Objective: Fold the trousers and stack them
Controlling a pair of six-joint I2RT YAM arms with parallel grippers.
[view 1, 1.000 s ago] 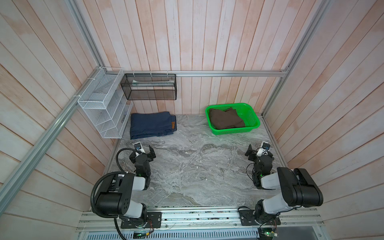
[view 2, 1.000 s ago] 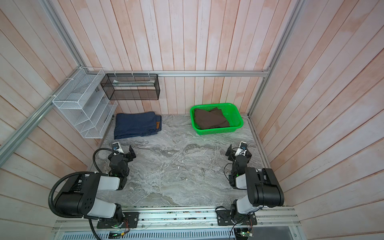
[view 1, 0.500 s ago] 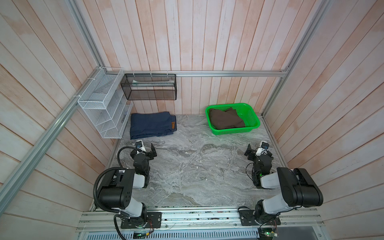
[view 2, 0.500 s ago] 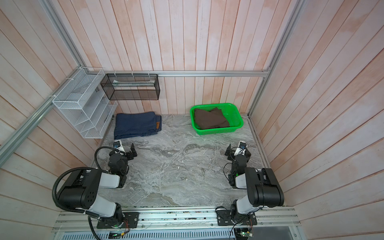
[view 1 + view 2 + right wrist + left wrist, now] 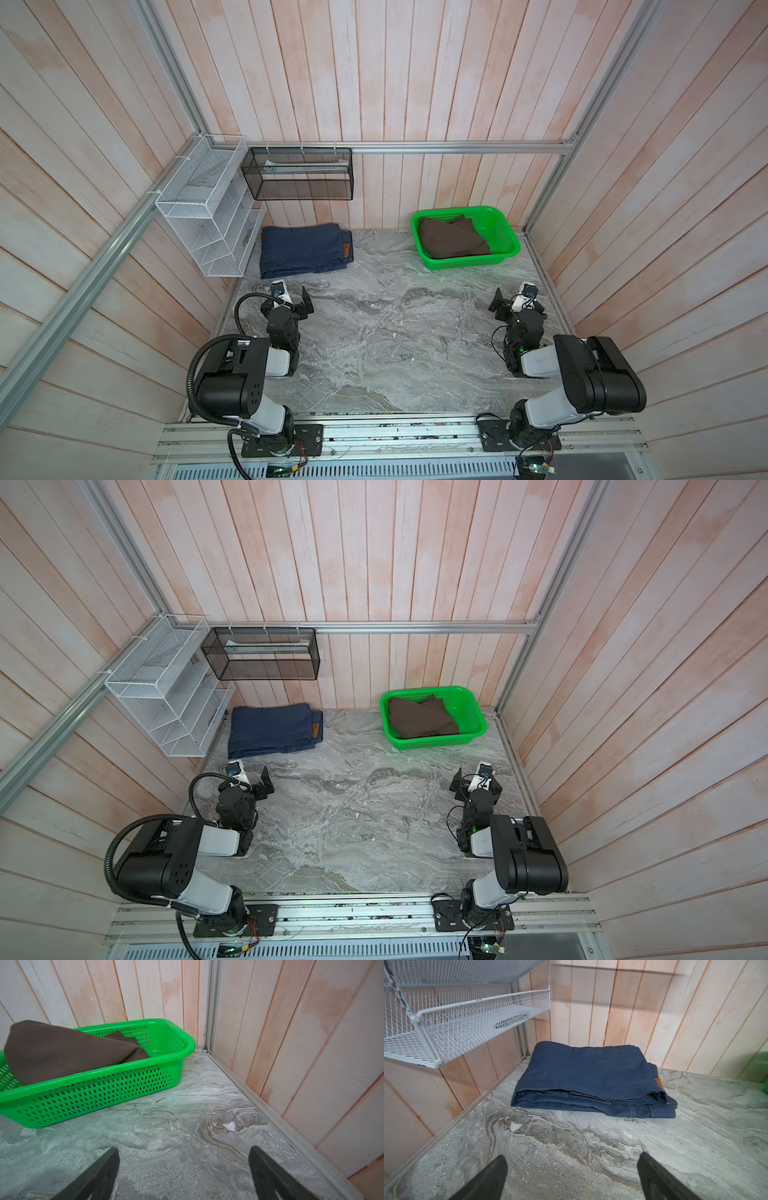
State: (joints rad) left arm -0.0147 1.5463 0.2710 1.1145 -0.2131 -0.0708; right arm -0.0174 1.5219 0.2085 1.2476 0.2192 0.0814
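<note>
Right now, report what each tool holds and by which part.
Nothing is held. The left tool and the right tool both stand open above the tabletop; the folded trousers lie untouched, apart from both.

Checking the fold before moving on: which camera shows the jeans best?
The left wrist view: the folded jeans lie close, their stacked layers clear. Both top views show them small, far left. The right wrist view lacks them.

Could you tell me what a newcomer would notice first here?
The bright green basket holding brown cloth, far right on the table, stands out first. Then the folded navy trousers, far left beside the white wire shelf. The left gripper and right gripper sit nearer, jaws open, empty.
</note>
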